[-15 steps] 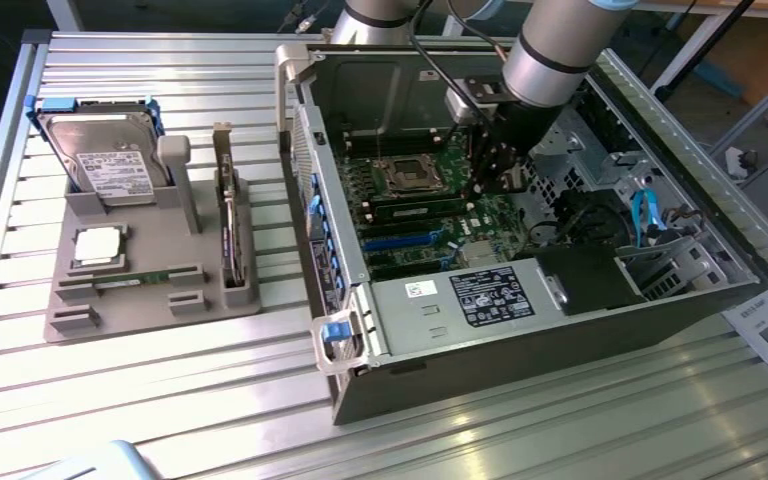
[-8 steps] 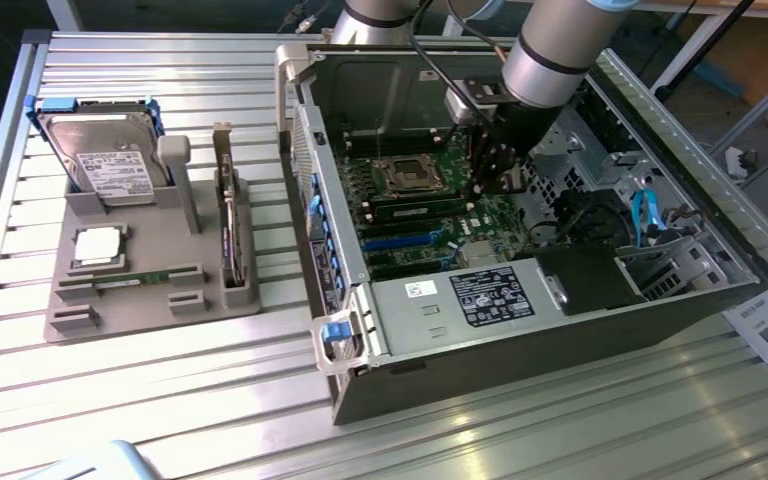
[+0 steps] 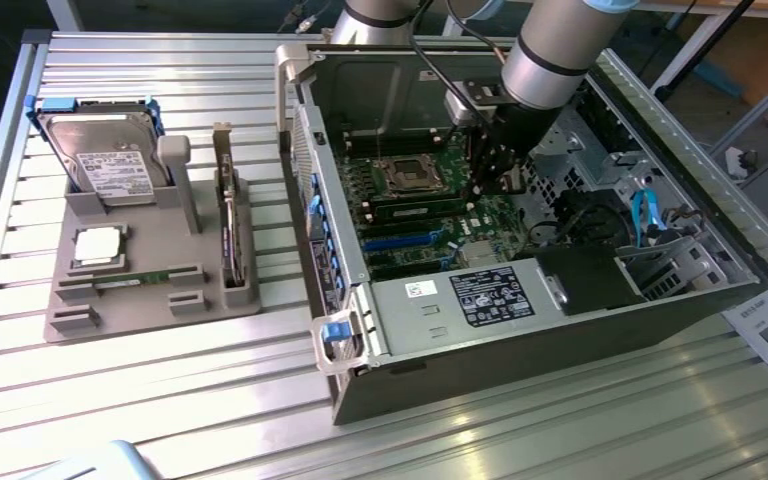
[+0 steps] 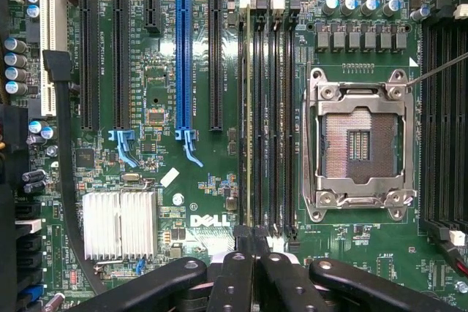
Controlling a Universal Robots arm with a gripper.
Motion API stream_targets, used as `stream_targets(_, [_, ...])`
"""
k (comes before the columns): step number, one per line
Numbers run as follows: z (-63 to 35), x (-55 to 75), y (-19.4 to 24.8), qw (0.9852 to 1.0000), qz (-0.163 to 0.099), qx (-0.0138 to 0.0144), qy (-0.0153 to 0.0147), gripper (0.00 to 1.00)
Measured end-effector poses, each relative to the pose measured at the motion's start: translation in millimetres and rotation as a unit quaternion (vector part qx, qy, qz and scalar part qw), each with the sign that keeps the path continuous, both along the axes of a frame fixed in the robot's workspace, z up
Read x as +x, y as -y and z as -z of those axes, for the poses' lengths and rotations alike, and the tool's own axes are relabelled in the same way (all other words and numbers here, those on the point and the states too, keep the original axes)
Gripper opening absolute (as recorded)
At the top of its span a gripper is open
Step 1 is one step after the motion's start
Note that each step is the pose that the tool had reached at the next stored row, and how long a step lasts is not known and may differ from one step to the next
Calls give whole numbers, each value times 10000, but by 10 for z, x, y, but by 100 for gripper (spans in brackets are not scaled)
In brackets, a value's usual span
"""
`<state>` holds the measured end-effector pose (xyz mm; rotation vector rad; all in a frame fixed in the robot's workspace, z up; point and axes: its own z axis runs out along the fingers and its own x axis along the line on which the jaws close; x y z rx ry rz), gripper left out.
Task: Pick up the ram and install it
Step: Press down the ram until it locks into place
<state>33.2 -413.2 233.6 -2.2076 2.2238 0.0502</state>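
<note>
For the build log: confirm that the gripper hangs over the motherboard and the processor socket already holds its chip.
Wrong on the socket: the processor socket is empty, contacts bare, as the wrist view shows. The gripper does hang over the motherboard.

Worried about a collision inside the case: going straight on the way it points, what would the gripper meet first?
Most likely the memory slots beside the processor socket; the shut gripper points straight at them, depth unclear.

Ribbed metal table (image 3: 131, 390) gleams under bright light.
</note>
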Motion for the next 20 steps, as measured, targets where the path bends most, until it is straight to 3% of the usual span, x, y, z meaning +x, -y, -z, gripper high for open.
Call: stream_targets(20, [34,0,0,10000,0,-1,0,10])
